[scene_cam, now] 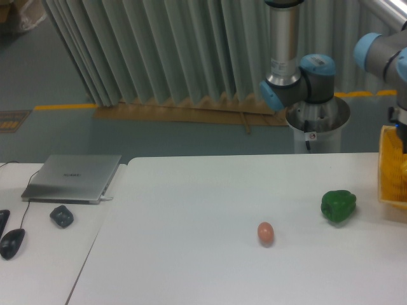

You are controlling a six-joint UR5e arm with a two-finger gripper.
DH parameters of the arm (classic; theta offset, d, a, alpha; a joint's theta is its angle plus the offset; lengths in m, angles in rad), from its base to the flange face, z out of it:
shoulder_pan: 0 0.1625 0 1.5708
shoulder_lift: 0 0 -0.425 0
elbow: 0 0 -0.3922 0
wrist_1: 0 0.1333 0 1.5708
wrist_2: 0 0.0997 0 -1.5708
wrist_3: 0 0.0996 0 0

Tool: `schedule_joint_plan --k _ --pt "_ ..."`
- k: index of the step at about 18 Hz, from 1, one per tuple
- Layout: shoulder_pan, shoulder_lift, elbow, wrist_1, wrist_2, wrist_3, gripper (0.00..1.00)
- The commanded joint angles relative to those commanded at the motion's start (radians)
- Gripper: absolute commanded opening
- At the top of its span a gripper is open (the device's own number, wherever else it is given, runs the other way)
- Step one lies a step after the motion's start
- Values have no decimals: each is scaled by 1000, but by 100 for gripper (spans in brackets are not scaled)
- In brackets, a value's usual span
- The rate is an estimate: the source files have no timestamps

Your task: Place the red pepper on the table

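Observation:
The red pepper is out of view. The white table (191, 267) fills the lower part of the camera view. My arm (381, 54) reaches off the right edge of the frame above a yellow basket (389, 168). The gripper itself lies beyond that edge, so neither its fingers nor anything between them can be seen.
A green pepper (338, 206) lies on the table at the right, just left of the basket. A small pinkish-brown egg (265, 232) sits near the table's middle. The adjoining desk at the left carries a grey laptop (72, 177), a dark lump (62, 216) and a mouse (12, 242).

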Motion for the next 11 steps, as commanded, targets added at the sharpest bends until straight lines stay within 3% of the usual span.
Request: schedule_joint_plan --k 3,11 --pt "66 -5 -3 0 -17 -139 100" --pt "72 -9 -6 9 -181 -587 100"
